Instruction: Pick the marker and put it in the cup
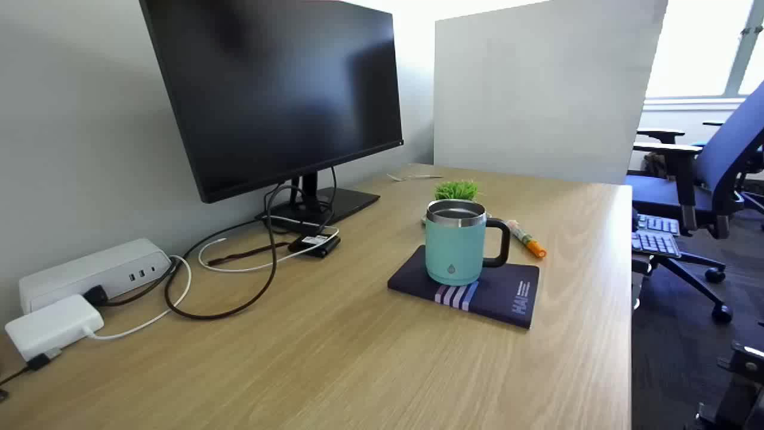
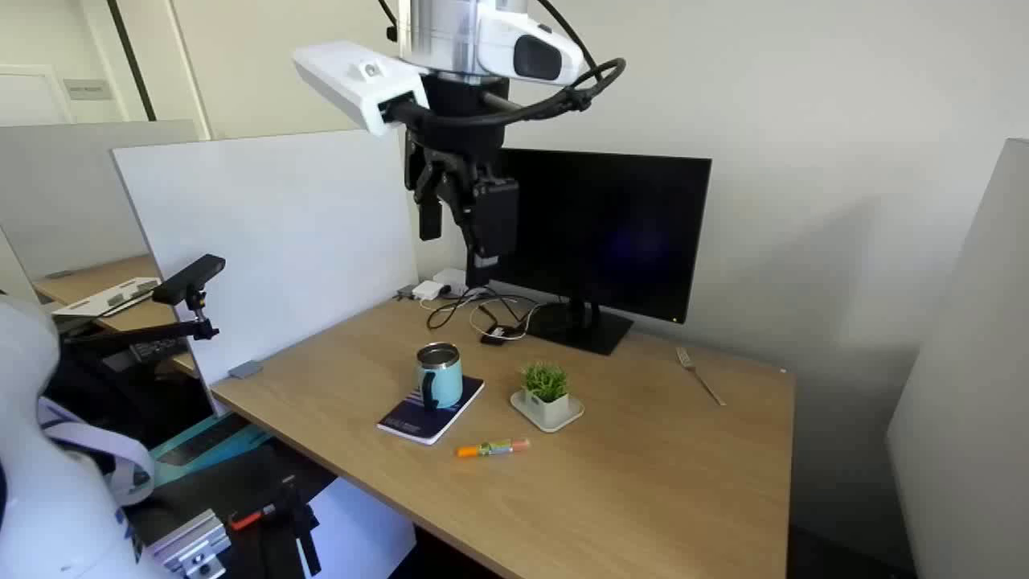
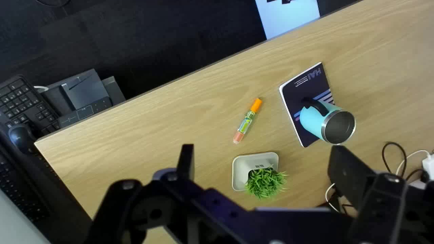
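The orange marker (image 1: 527, 240) lies flat on the desk beside the dark book, and also shows in an exterior view (image 2: 493, 449) and in the wrist view (image 3: 248, 120). The teal cup (image 1: 455, 249) stands upright on the book, its black handle to the side. It also shows in an exterior view (image 2: 444, 384) and in the wrist view (image 3: 312, 120); its inside looks empty. My gripper (image 2: 457, 245) is high above the desk, open with nothing between its fingers. In the wrist view the gripper (image 3: 262, 152) spreads its fingers wide, with the marker beyond them.
The dark book (image 2: 416, 421) lies under the cup. A small green plant (image 2: 545, 381) in a white pot on a tray (image 3: 239, 176) stands near the marker. A monitor (image 2: 611, 233), loose cables (image 1: 274, 257) and a fork (image 2: 701, 376) are farther back.
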`<state>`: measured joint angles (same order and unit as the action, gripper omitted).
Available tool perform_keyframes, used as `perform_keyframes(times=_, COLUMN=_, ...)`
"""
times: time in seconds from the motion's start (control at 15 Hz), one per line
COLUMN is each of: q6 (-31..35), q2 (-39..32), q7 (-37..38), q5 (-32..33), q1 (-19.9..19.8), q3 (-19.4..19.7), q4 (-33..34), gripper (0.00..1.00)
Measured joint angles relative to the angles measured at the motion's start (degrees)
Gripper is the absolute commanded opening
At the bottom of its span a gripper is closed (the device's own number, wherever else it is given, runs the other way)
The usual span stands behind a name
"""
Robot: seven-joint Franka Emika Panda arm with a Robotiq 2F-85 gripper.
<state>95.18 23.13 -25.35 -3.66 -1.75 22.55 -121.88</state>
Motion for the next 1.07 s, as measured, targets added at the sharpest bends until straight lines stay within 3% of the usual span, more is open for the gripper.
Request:
perform_keyframes(times=0.73, q6=0.37, q2=-0.19, q7=0.52, q5=-0.01, q1=-0.33, q3=-0.40, q4=-0.13, gripper=1.00)
perform_keyframes(times=1.07, q6=9.95, q2=-6.50, q7=6.21, q5=-2.22, q1=-0.45, q3=-2.70, q4=-2.98, gripper=1.00)
